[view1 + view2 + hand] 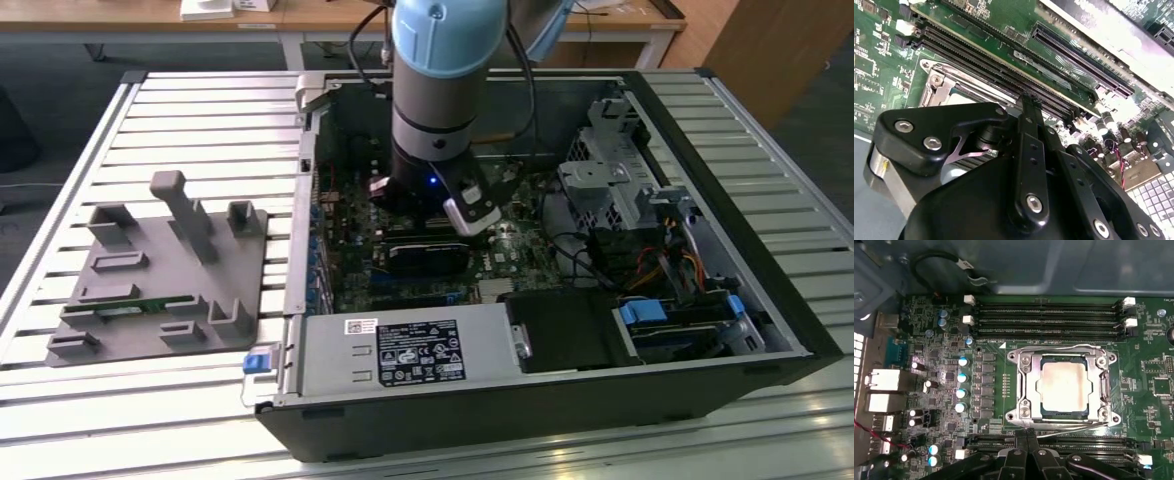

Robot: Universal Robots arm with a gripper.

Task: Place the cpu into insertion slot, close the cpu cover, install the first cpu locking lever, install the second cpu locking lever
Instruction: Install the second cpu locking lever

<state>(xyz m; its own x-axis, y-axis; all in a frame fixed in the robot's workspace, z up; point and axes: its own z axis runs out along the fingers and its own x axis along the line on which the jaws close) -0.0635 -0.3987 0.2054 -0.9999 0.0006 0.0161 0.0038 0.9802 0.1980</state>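
Note:
In the first wrist view the cpu [1063, 387] lies flat in the insertion slot [1015, 415], its pale face showing through the window of the silver cpu cover [1026, 385], which is down over it. One wire locking lever [1064, 346] runs along the far side of the cover. Another lever [1074, 428] slants along the near side, and its end lies right by my fingertips. My gripper [1027, 434] is shut, its black fingers pressed together just short of the socket's near edge. In the second wrist view the gripper [1029, 107] hovers by the socket's metal corner [941, 85]. In the exterior view the arm [434, 110] reaches down into the case.
Long black memory slots [1046, 315] flank the socket on both sides. A black graphics card [424, 258] lies beside the arm in the open computer case [534, 400]. On the exterior view's left, a grey fixture [160, 270] stands on the slatted table [200, 110]. Drive cages [627, 190] fill the case's other end.

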